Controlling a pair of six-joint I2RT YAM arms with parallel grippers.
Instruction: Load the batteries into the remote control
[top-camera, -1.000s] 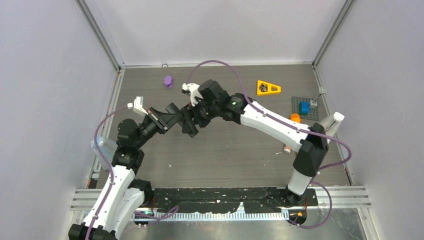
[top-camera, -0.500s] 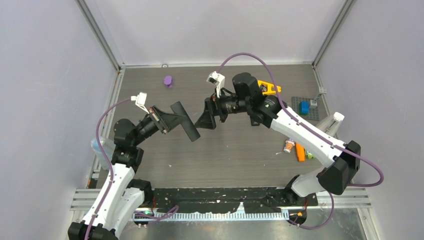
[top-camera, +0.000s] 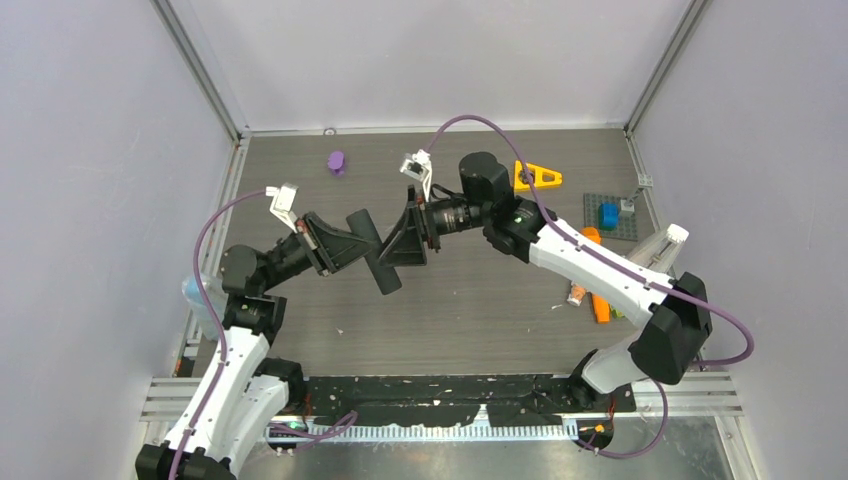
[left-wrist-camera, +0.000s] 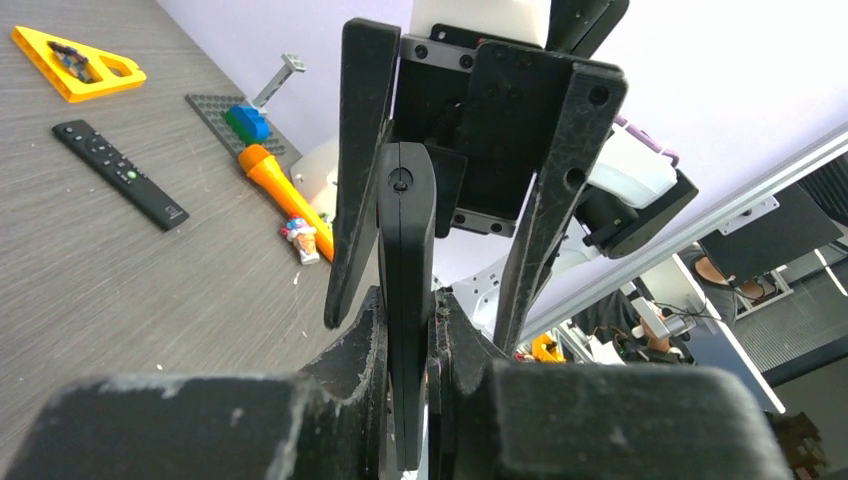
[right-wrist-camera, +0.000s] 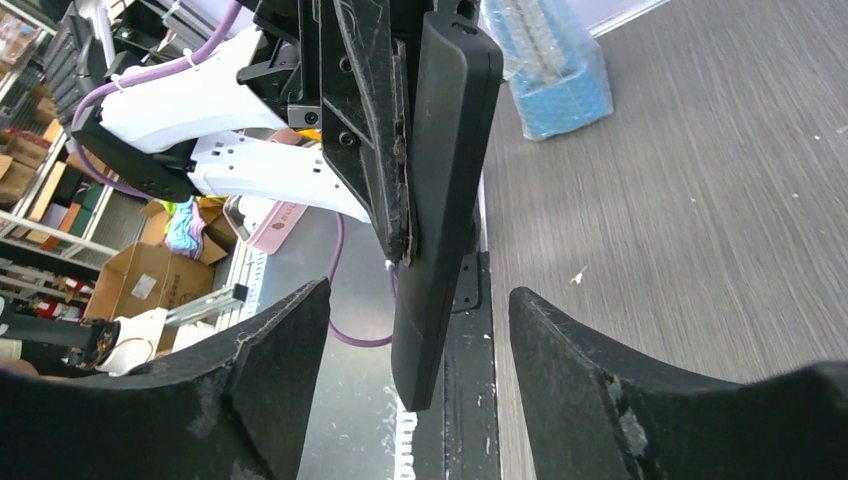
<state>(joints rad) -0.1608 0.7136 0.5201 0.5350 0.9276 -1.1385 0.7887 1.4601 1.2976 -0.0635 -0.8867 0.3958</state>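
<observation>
My left gripper (top-camera: 345, 245) is shut on a black remote (top-camera: 375, 250) and holds it in the air over the middle of the table. In the left wrist view the remote (left-wrist-camera: 405, 230) stands edge-on between the left gripper's pads (left-wrist-camera: 410, 318). My right gripper (top-camera: 405, 243) is open, with its fingers (left-wrist-camera: 558, 170) on either side of the remote's free end and not touching it. In the right wrist view the remote (right-wrist-camera: 450, 150) hangs between the open right gripper (right-wrist-camera: 418, 295). A small toy figure lies on the table at the right, and also shows in the left wrist view (left-wrist-camera: 300, 238).
A long orange stick (top-camera: 598, 300) lies next to the toy figure. A second black remote (left-wrist-camera: 120, 175) lies flat on the table. A yellow triangle (top-camera: 537, 176), a grey plate with a blue brick (top-camera: 608, 214) and a purple piece (top-camera: 337, 161) sit at the back. A blue wrapped box (right-wrist-camera: 555, 70) stands at the left edge.
The right arm pulled away to the right of the remote, then came back left, so its open fingers now straddle the remote's end. The left gripper kept hold and shifted slightly.
</observation>
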